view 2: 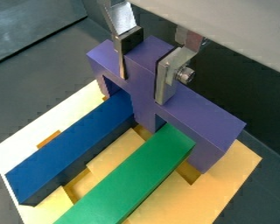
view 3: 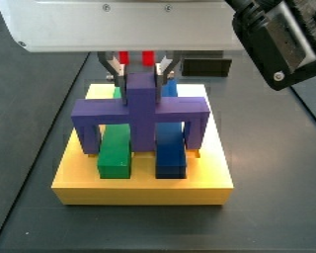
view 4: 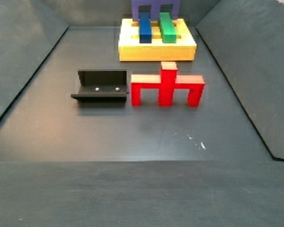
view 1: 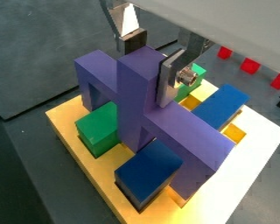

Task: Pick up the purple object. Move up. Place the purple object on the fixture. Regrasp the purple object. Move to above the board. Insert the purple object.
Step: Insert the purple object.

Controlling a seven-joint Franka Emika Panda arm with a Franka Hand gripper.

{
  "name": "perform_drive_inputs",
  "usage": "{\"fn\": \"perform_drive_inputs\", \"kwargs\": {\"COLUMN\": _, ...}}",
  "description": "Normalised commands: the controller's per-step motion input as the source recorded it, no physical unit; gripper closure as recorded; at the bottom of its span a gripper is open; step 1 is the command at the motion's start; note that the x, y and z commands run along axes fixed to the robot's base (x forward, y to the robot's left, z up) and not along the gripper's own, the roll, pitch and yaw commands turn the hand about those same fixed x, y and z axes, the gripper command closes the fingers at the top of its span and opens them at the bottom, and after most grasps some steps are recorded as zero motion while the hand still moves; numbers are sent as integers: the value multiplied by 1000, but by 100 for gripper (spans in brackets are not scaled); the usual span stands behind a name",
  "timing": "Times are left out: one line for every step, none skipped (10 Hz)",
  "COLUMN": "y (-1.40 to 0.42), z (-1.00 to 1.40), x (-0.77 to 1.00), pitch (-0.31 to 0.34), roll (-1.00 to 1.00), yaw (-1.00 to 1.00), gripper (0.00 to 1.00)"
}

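Observation:
The purple object [view 1: 166,127] is held just above the yellow board [view 1: 254,149], its legs down and its stem upright. It shows in both wrist views [view 2: 201,118] and both side views [view 3: 102,107] [view 4: 152,9]. My gripper [view 1: 150,63] is right above the board, jaws on either side of the stem, shut on it. One silver finger [view 1: 170,74] lies flat against the stem. The gripper also shows in a wrist view [view 2: 146,66] and in a side view [view 3: 142,71]. In a side view it is out of frame.
A green block [view 3: 115,153] and a blue block [view 3: 172,156] sit in the board under the purple arches. The fixture [view 4: 99,87] stands on the dark floor in front of the board, with a red object [view 4: 169,86] beside it.

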Motion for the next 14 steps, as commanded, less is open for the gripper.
{"fn": "perform_drive_inputs", "kwargs": {"y": 0, "z": -100, "x": 171, "pitch": 0, "roll": 43, "yaw": 0, "gripper": 100}}
{"fn": "perform_drive_inputs", "kwargs": {"y": 0, "z": -177, "x": 77, "pitch": 0, "roll": 17, "yaw": 0, "gripper": 100}}
{"fn": "perform_drive_inputs", "kwargs": {"y": 17, "z": -220, "x": 86, "pitch": 0, "roll": 23, "yaw": 0, "gripper": 100}}
{"fn": "perform_drive_inputs", "kwargs": {"y": 0, "z": -234, "x": 3, "pitch": 0, "roll": 64, "yaw": 0, "gripper": 100}}
{"fn": "perform_drive_inputs", "kwargs": {"y": 0, "z": -243, "x": 0, "pitch": 0, "roll": 33, "yaw": -17, "gripper": 100}}
{"fn": "perform_drive_inputs", "kwargs": {"y": -9, "z": -137, "x": 0, "pitch": 0, "roll": 3, "yaw": -54, "gripper": 100}}
{"fn": "perform_drive_inputs", "kwargs": {"y": -6, "z": -166, "x": 0, "pitch": 0, "roll": 34, "yaw": -89, "gripper": 100}}
{"fn": "perform_drive_inputs", "kwargs": {"y": -63, "z": -89, "x": 80, "pitch": 0, "roll": 17, "yaw": -106, "gripper": 100}}
{"fn": "perform_drive_inputs", "kwargs": {"y": -97, "z": -94, "x": 149, "pitch": 0, "roll": 13, "yaw": -180, "gripper": 100}}
{"fn": "perform_drive_inputs", "kwargs": {"y": -77, "z": -80, "x": 134, "pitch": 0, "roll": 6, "yaw": -203, "gripper": 100}}
{"fn": "perform_drive_inputs", "kwargs": {"y": -63, "z": -54, "x": 103, "pitch": 0, "roll": 3, "yaw": -194, "gripper": 100}}
{"fn": "perform_drive_inputs", "kwargs": {"y": 0, "z": -77, "x": 0, "pitch": 0, "roll": 27, "yaw": -103, "gripper": 100}}
{"fn": "perform_drive_inputs", "kwargs": {"y": 57, "z": -140, "x": 3, "pitch": 0, "roll": 104, "yaw": 0, "gripper": 100}}
{"fn": "perform_drive_inputs", "kwargs": {"y": 54, "z": -209, "x": 0, "pitch": 0, "roll": 164, "yaw": 37, "gripper": 100}}
